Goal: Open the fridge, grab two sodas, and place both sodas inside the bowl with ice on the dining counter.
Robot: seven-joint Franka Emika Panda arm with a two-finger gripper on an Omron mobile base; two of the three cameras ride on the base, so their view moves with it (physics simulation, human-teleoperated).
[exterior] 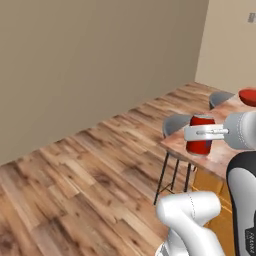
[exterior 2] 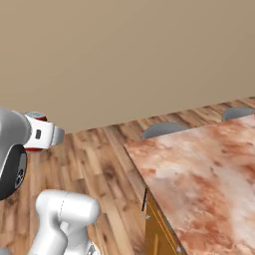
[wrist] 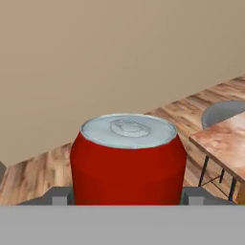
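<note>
Between my gripper's [exterior: 200, 133] fingers sits the red soda can [exterior: 200, 134], upright, silver lid up, with a finger pressed to each flank; I read the jaws as clamped on it. In the hand view the can [wrist: 128, 160] stands squarely between the two dark fingertips [wrist: 58, 197].

From the left base view the can appears at the near corner of the dining counter [exterior: 220, 150], though I cannot tell whether its base touches the stone or hangs just off the edge. From the right base view the can [exterior 2: 36, 118] peeks out behind the white hand, well to the left of the counter's edge [exterior 2: 137, 159], over open wooden floor [exterior 2: 99, 159].

A grey stool [exterior: 175, 125] stands right beside the counter corner, just behind the can, its dark legs running down under the edge. A second stool [exterior: 220, 97] sits further along the same side. The red bowl [exterior: 248, 96] rests on the counter top beyond that, well apart from the can.

Away from the counter, the floor is bare plank up to the beige wall [exterior: 100, 65].
</note>
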